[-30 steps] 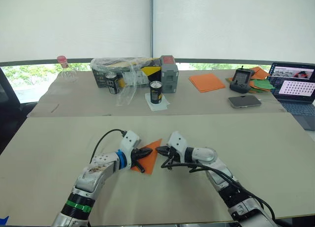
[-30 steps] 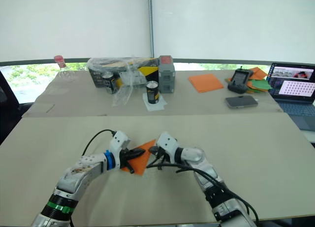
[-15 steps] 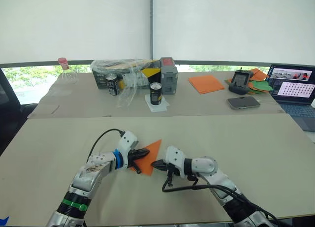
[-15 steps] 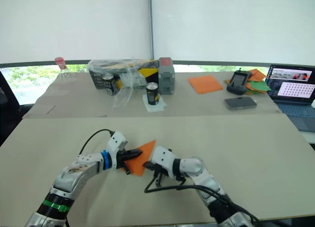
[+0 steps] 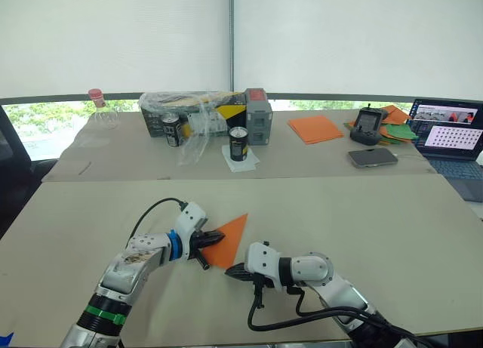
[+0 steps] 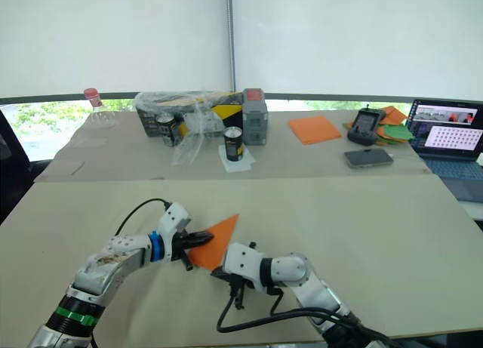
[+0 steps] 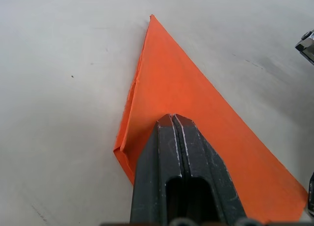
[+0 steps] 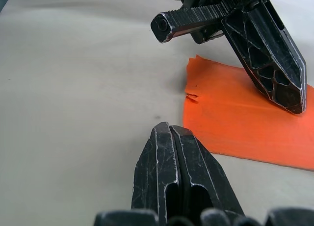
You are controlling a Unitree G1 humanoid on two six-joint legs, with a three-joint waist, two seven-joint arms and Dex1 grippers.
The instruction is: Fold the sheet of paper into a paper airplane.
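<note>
Your right claw (image 5: 232,272) clenched, empty, on counter (image 5: 392,235) at paper airplane's (image 5: 226,241) 6 o'clock corner. Left claw (image 5: 211,236) clenched, pressing airplane flat. Far: two cans (image 5: 238,143), labels unreadable; laptop (image 5: 450,136).

Orange paper airplane (image 5: 227,239), flat pointed wedge with layered flaps, on table

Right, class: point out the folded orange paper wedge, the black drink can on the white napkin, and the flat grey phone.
Folded orange paper wedge (image 5: 228,238), left eye view: middle of its flat top face.
Black drink can (image 5: 238,143), left eye view: middle of its side.
Flat grey phone (image 5: 373,156), left eye view: centre of its face.
</note>
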